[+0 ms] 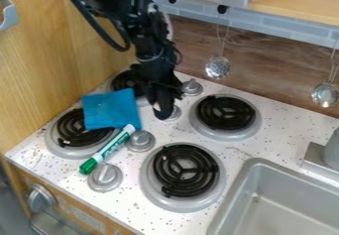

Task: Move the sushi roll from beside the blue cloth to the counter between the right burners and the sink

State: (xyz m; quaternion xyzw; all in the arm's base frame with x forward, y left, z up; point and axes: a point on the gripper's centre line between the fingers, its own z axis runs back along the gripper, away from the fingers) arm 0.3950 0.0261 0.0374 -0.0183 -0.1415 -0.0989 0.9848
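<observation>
The black gripper [161, 111] hangs over the stove top [162, 131]; I cannot tell if it is open or closed. At its 9 o'clock is the blue cloth [111, 111], partly over a black coil burner [74, 134]. The green-and-white marker [109, 149] lies near, at 7 to 8 o'clock, between two grey knobs [140, 141] and the burner.

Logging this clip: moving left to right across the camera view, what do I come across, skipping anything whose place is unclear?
Front-panel knob → green marker → gripper → hanging skimmer → hanging ladle
</observation>
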